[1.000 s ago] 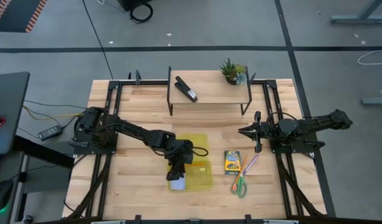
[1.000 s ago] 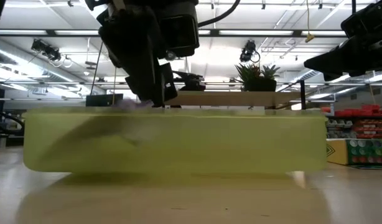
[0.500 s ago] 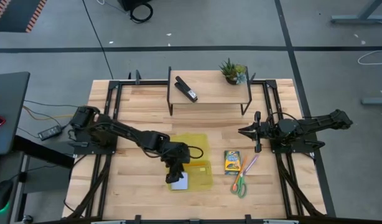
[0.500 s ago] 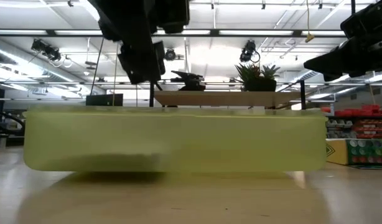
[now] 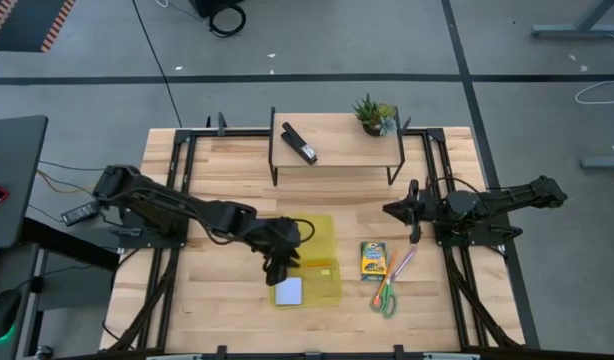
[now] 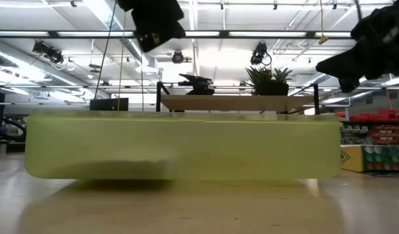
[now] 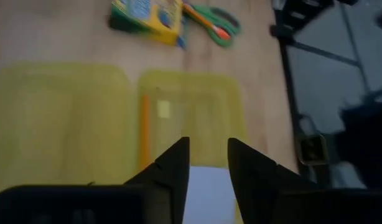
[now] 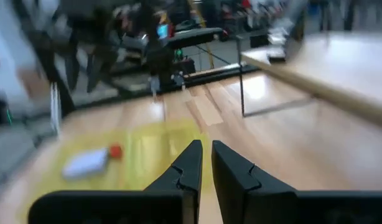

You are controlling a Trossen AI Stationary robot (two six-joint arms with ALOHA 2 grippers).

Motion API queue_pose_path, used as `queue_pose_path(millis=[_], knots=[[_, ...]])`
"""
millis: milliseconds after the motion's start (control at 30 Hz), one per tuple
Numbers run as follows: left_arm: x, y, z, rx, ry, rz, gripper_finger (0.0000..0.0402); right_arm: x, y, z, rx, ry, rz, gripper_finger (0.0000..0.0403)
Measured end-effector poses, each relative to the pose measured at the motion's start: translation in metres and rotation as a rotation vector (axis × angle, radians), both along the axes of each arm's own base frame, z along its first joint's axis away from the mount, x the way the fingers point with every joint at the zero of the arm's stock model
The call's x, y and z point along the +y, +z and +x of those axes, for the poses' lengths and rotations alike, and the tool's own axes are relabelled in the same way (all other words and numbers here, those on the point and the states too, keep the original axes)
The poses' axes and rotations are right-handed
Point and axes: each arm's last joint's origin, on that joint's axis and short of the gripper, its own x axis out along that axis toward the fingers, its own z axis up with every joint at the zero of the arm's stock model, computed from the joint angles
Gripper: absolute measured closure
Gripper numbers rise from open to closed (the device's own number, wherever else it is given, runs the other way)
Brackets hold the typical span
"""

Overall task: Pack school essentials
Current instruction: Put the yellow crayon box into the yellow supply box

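Here, high view: yellow translucent case, lying open on the table. One half holds the pale blue notepad, orange pencil and red eraser; other half looks bare. Left gripper hangs above the case near the notepad, jaws a little apart, nothing betw. them. Right gripper waits well apart, pinched closed, empty. Still outside the case, beside it: crayon box, likely light, stiff card w. flat faces, so pinch across its narrow sides. Scissors: prob. hard and thin, best taken at the green handles. Purple pen: slim, may roll; grip mid-shaft.
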Motion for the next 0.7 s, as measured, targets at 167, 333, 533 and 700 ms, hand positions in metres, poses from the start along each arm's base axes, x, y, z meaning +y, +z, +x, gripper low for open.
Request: queue_pose_path(millis=[167, 333, 533, 700], knots=[[0.003, 0.013, -0.006, -0.061, -0.010, 0.063, 0.0317, 0.000, 0.000, 0.000, -0.053, -0.033, 0.318, 0.0361], [0.008, 0.020, -0.014, -0.105, -0.033, 0.107, 0.0354, 0.000, 0.005, 0.000, -0.107, -0.020, 0.375, 0.0361], [0.019, 0.018, -0.031, -0.139, -0.008, 0.102, 0.0391, 0.001, 0.015, 0.000, -0.220, 0.020, 0.468, 0.0361], [0.025, 0.020, -0.047, -0.206, 0.004, 0.082, 0.0397, 0.001, 0.018, 0.000, -0.262, 0.028, 0.585, 0.0361]])
